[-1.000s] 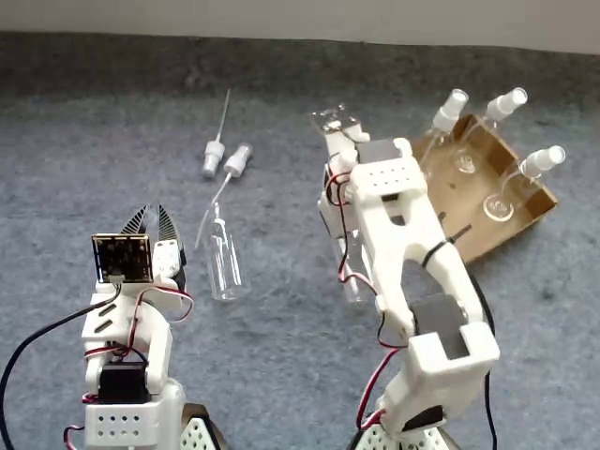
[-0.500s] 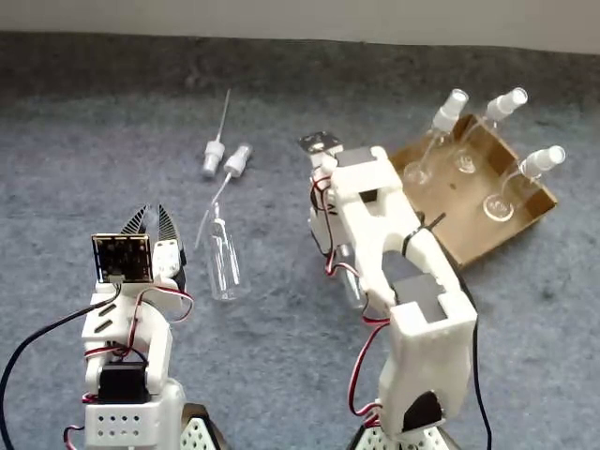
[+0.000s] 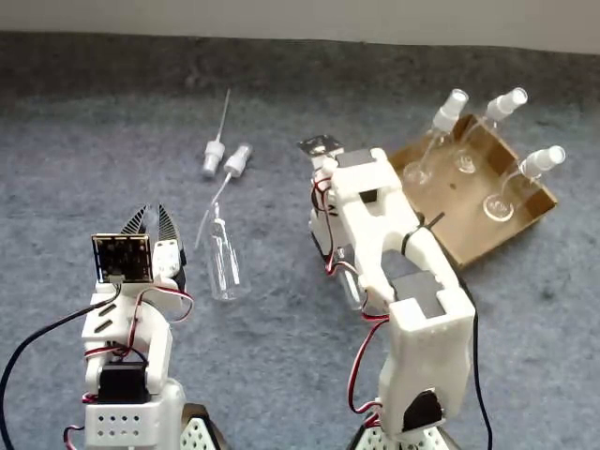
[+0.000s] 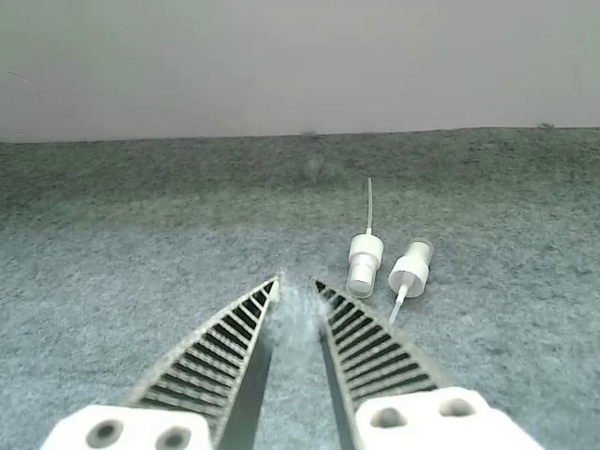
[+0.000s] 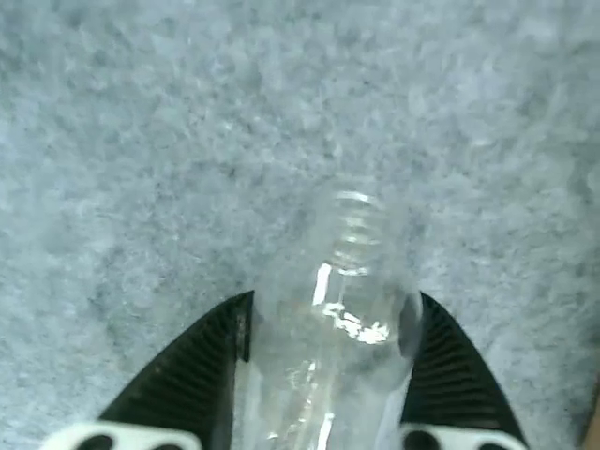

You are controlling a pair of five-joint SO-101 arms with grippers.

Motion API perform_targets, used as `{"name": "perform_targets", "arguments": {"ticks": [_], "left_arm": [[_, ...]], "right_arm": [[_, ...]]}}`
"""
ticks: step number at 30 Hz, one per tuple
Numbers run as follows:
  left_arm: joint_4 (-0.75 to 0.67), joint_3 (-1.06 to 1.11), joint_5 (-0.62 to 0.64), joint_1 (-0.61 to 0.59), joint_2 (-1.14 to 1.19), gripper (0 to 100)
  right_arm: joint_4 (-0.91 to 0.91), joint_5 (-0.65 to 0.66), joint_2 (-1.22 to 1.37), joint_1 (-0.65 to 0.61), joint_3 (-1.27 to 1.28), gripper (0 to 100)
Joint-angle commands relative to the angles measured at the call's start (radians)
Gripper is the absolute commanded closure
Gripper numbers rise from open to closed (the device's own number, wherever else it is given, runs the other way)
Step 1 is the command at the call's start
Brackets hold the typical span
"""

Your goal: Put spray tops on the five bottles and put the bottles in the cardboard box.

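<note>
The right claw point(image 5: 335, 302) drew back from the cardboard box point(image 3: 469, 227), pinching an uncapped bottle point(image 5: 352, 239); the left claw point(image 4: 296, 284) stays slightly spread.

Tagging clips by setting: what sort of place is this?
Likely a small robotics test bench, not a factory: two desktop arms on a grey carpet-like mat before a plain wall, with loose spray tops and a cardboard box.

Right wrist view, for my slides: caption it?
Right gripper around a capless clear bottle, grey carpet beneath.
</note>
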Motion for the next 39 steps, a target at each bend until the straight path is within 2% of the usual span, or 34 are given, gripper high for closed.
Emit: {"name": "perform_targets", "arguments": {"ticks": [1, 15, 23, 26, 29, 34, 39], "left_arm": [[-0.021, -0.007, -0.012, 0.019, -0.010, 99], [-0.021, -0.007, -0.012, 0.019, -0.010, 99], [-0.021, -0.007, -0.012, 0.019, -0.010, 99], [-0.017, -0.007, -0.012, 0.058, -0.010, 99], [-0.015, -0.007, -0.012, 0.107, -0.008, 99], [-0.014, -0.007, -0.018, 0.113, -0.008, 99], [-0.014, -0.005, -0.170, 0.120, -0.008, 99]], "right_arm": [[-0.004, -0.008, -0.027, -0.012, -0.059, 86.0], [0.084, -0.012, -0.444, -0.013, -0.042, 86.0], [0.090, -0.012, -0.751, -0.016, 0.179, 86.0], [0.082, -0.009, -0.865, -0.016, 0.266, 85.9], [0.005, -0.006, -0.980, -0.013, 0.378, 85.9], [-0.206, -0.009, -1.142, -0.012, 0.645, 85.9], [-0.400, -0.012, -1.265, -0.012, 0.872, 85.9]]}}
